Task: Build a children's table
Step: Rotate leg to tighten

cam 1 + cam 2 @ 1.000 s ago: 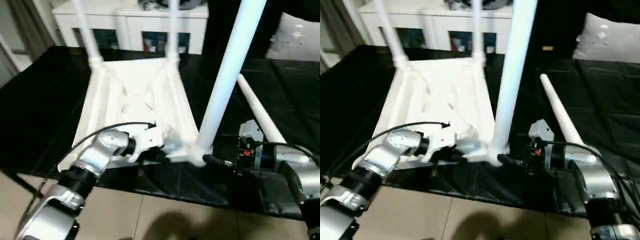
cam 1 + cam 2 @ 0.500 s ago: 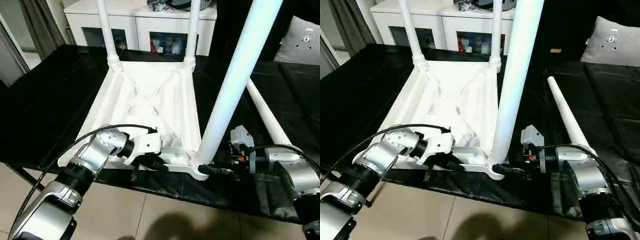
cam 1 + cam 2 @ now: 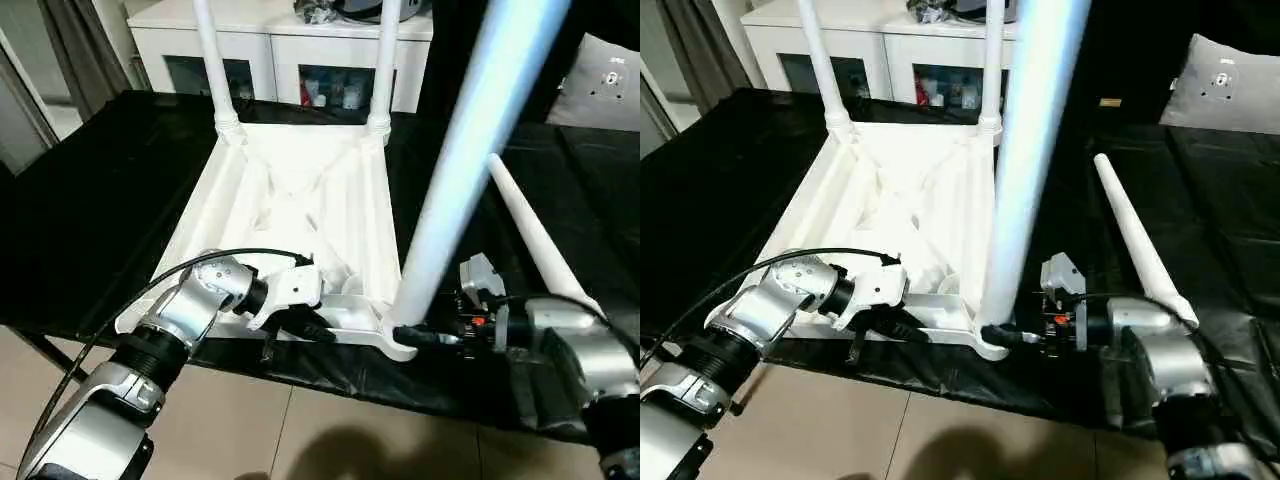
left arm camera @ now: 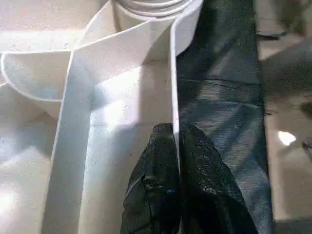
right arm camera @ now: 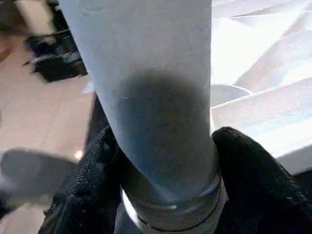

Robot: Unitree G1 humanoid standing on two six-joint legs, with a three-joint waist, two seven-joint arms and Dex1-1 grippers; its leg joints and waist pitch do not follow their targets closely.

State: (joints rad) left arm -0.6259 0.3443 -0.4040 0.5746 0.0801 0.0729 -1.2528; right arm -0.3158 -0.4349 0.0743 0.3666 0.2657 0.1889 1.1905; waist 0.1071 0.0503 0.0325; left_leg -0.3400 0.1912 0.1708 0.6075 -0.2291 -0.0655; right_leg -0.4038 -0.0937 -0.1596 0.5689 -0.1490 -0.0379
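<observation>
The white children's table top [image 3: 290, 190] lies upside down on a black-covered surface, X ribs facing up. Two white legs [image 3: 212, 60] [image 3: 385, 60] stand in its far corner sockets. A third leg [image 3: 450, 180] rises from the near right corner socket, leaning right. My right gripper [image 3: 405, 335] is at that leg's base, and its black fingers [image 5: 253, 180] press both sides of the leg [image 5: 156, 97]. My left gripper [image 4: 174, 129] is shut on the thin near rim of the top [image 4: 122, 97]. A fourth leg [image 3: 530, 240] lies loose to the right.
A white cabinet [image 3: 280, 40] stands behind the work surface. A grey cushion [image 3: 600, 80] sits at the far right. The near edge of the black surface [image 3: 330, 375] runs just below both grippers, with tiled floor [image 3: 300, 440] beyond it.
The camera has shifted and the whole picture with it. My right gripper's fingers have closed in on the base of the near right leg. The left gripper keeps its hold on the rim.
</observation>
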